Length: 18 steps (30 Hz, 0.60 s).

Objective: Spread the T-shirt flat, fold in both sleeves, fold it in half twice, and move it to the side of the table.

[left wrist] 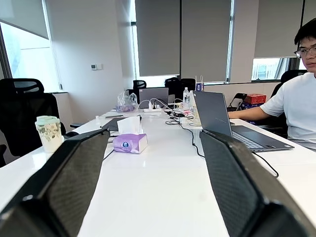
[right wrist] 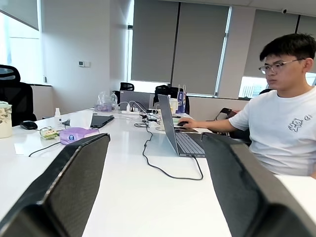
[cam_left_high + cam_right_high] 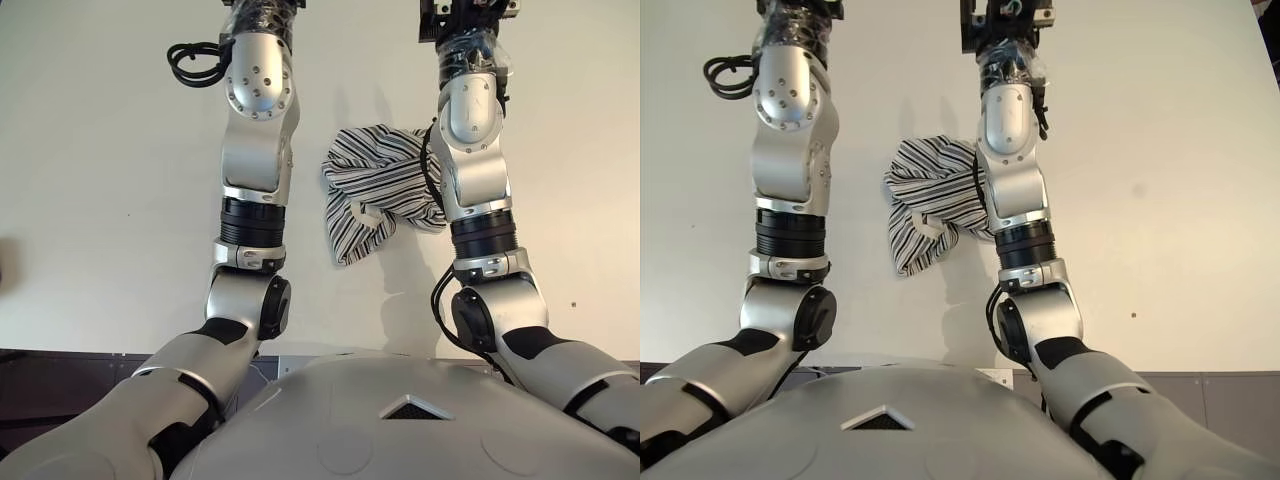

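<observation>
Lying crumpled short of right tool (image 2: 155, 137), T-shirt (image 3: 378, 190), below right forearm (image 3: 472, 175)

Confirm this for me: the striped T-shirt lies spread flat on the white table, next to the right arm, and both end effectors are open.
One thing is wrong: the T-shirt is not spread flat. It sits crumpled in a heap, as the left eye view shows. The rest holds: it lies on the white table next to the right arm, and the left end effector and right end effector are open.

Head pair looks down over table (image 3: 100, 150); wrist cameras level, facing room.
</observation>
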Available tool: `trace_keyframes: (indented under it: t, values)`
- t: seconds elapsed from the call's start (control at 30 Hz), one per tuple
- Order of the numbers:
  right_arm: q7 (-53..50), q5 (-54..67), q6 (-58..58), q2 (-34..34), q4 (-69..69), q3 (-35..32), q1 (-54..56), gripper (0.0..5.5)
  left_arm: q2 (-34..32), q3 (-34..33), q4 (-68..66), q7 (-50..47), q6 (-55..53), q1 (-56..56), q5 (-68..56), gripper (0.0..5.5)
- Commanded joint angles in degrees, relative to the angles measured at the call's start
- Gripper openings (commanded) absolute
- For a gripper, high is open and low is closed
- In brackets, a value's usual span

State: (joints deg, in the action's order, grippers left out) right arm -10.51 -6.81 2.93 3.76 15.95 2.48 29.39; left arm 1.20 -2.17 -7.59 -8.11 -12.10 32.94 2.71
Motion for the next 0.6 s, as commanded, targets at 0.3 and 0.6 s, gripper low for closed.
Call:
trace_keyframes:
  t: [0.3,0.6]
  values:
    - [2.02,4.51,-2.54,1.25,7.12,-2.8,7.27,3.4,4.2,-2.62,-5.74,0.18,-6.12,6.26,-6.97,3.37]
    - [2.22,2.85,0.07,-1.26,9.55,-2.27,9.42,3.4,3.73,0.37,-6.51,-2.07,-0.81,4.03,-2.1,3.37]
